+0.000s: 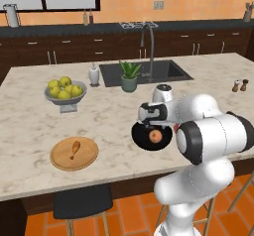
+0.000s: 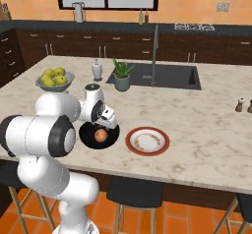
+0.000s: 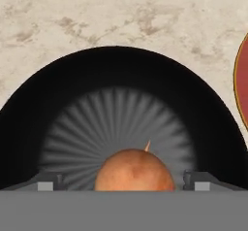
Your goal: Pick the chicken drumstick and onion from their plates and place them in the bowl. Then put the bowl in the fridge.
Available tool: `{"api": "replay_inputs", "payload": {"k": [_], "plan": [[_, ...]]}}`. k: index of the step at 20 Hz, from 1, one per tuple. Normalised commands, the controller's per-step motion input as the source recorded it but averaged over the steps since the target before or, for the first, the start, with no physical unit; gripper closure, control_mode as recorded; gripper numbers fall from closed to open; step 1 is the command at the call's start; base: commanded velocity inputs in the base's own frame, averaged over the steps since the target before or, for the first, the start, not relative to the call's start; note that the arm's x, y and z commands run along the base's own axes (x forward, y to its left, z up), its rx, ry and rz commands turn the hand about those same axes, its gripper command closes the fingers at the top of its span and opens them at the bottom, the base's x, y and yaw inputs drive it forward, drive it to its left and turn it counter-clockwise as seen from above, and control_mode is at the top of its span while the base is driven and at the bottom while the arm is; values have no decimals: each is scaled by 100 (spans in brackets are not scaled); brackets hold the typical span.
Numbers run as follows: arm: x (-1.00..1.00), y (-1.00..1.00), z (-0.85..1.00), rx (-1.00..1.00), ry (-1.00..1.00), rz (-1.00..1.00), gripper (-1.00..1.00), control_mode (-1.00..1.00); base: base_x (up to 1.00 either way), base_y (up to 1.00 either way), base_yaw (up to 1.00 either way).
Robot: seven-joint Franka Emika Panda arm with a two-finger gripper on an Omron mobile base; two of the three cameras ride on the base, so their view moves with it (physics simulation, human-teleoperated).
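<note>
The onion [image 1: 156, 136] [image 2: 101, 135] [image 3: 133, 169] lies inside the black bowl [image 1: 141, 137] [image 2: 88, 137] [image 3: 121, 79] near the counter's front edge. My gripper [image 1: 156, 125] [image 2: 104, 126] [image 3: 123, 181] hangs just above the bowl, open, its fingertips [image 3: 48, 181] standing clear on either side of the onion. The chicken drumstick [image 1: 74, 149] rests on the light-wood plate [image 1: 62, 159], to the left of the bowl. The white plate with the red-brown rim [image 2: 147, 140] [image 3: 242, 79] sits bare just right of the bowl. The fridge is out of view.
A grey footed fruit bowl of apples [image 1: 64, 92] [image 2: 54, 78] stands back left. A potted plant [image 1: 129, 76] [image 2: 121, 75] and a soap bottle [image 1: 94, 75] stand by the sink's front-left corner. Shakers [image 1: 240, 85] are at the right. Stools [image 1: 82, 203] stand below the counter edge.
</note>
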Motion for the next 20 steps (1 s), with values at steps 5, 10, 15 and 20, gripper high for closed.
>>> {"api": "replay_inputs", "payload": {"k": [5, 10, 15, 20], "plan": [[-42, 68, 100, 1, -3, 14, -100, -100, 0, 0, 0], [0, 98, 61, 5, 1, 21, -100, -100, 0, 0, 0], [7, 100, 4, 3, 0, 23, -100, -100, 0, 0, 0], [8, 100, -24, -21, 19, -20, -100, -100, 0, 0, 0]]}}
